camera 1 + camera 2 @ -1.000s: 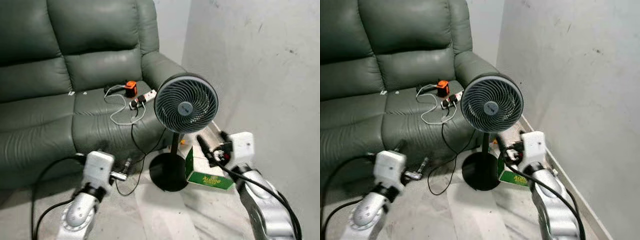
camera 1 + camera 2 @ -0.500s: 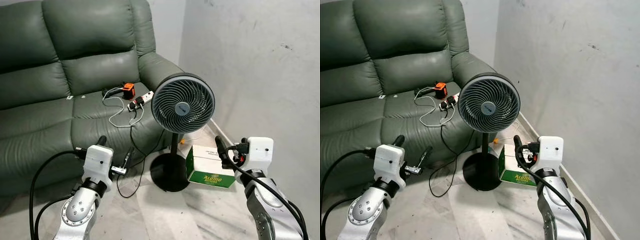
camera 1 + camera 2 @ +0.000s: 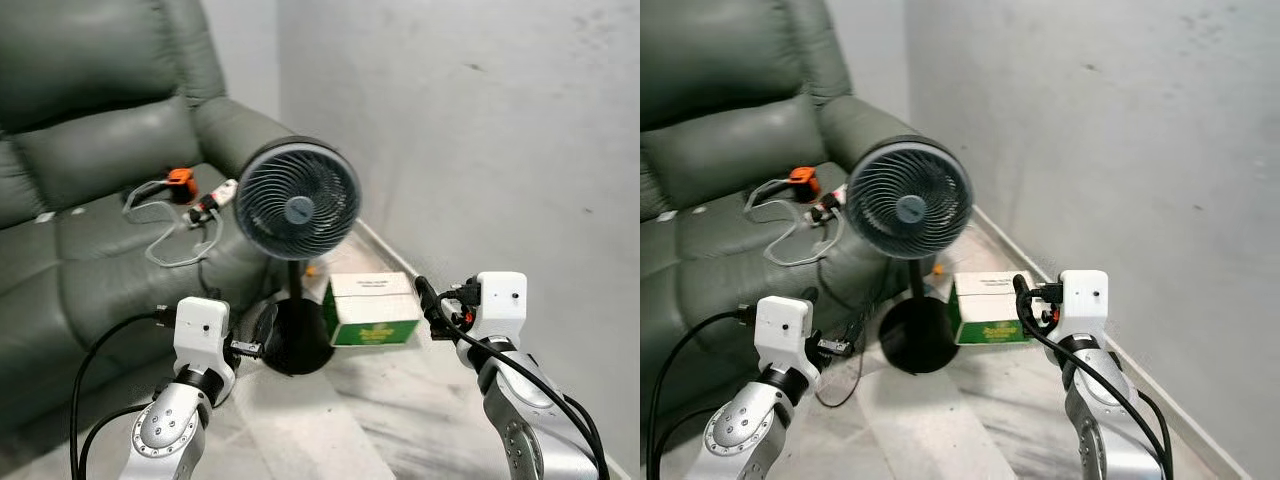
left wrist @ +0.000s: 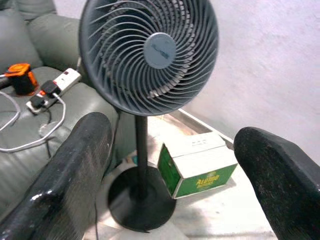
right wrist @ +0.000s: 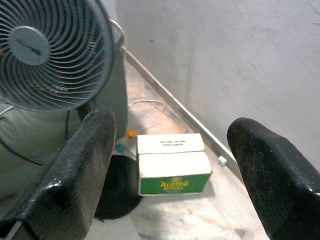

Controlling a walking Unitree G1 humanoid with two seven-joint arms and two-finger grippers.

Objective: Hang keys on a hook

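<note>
Black-fingered left gripper (image 4: pixel 170 165) and right gripper (image 5: pixel 170 150), both spread wide and empty, raised level facing pedestal fan (image 3: pixel 296 199) and green-and-white carton (image 3: pixel 370 308); keys and hook unsighted, so bearing and nearer arm cannot be told.

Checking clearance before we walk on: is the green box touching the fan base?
Cannot tell. In the right wrist view the green box sits right beside the fan base, and a finger hides part of the base.
</note>
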